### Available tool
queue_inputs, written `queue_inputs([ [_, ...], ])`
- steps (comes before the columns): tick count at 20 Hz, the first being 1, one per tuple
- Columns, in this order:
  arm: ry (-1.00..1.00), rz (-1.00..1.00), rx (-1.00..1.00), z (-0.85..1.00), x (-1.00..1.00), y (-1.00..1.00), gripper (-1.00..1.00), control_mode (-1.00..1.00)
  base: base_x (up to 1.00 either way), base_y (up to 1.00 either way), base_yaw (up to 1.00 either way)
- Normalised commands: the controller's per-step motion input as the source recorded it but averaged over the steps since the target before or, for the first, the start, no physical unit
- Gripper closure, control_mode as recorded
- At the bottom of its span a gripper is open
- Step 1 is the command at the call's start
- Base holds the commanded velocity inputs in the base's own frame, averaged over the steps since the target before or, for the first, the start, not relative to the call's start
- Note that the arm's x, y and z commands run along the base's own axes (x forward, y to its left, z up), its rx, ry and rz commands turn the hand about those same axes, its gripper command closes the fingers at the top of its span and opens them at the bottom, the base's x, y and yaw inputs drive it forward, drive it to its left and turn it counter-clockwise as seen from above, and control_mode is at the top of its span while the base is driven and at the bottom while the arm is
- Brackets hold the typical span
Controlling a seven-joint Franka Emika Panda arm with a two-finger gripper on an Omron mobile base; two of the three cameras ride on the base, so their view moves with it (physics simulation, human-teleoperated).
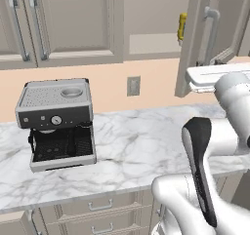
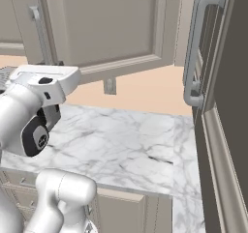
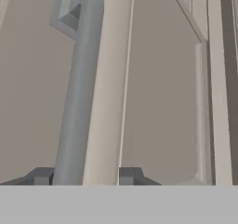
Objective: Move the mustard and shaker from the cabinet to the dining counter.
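1. Hand view: the gripper (image 3: 80, 175) sits right up against the cabinet door (image 3: 162, 102), with a dark fingertip (image 3: 41, 175) on each side of the silver bar handle (image 3: 76, 102) and the pale door edge beside it.
2. The tips stand apart with handle and door edge between them; whether they press on the handle I cannot tell.
3. Left base view: the door (image 1: 195, 34) stands swung out from the cabinet (image 1: 146, 19), and the inside shelf shows behind it.
4. The mustard (image 1: 181, 26) stands upright on that shelf, at the right end of the opening, just beside the open door's edge.
5. The arm (image 1: 229, 97) reaches up to the door's handle (image 1: 211, 34) from the lower right.
6. A coffee machine (image 1: 56, 124) stands on the marble worktop (image 1: 141, 146) at the left, well apart from the arm.
7. A wall outlet (image 1: 133, 86) sits on the peach wall above the worktop.
8. Drawers (image 1: 97, 207) with curved pulls run below the worktop.
9. Right base view: the open door (image 2: 111, 29) hangs above the worktop (image 2: 131, 145), and the arm's white hand (image 2: 46, 80) is at the left.
10. A tall dark unit with a curved grey handle (image 2: 193, 53) fills the right side.
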Motion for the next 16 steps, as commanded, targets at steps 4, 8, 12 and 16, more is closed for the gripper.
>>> queue_inputs([
  [4,0.02,0.0,0.02,0.36,-0.52,-0.6,1.0,-1.0,0.0,0.0,0.0],
  [8,0.02,0.0,0.04,0.24,-0.42,-0.6,1.0,-1.0,0.0,0.0,0.0],
  [12,0.05,-0.01,0.04,0.18,-0.28,-0.31,-1.0,-1.0,0.0,0.0,0.0],
  [16,0.0,-0.06,0.0,0.03,-0.55,0.0,-1.0,-1.0,0.0,0.0,0.0],
])
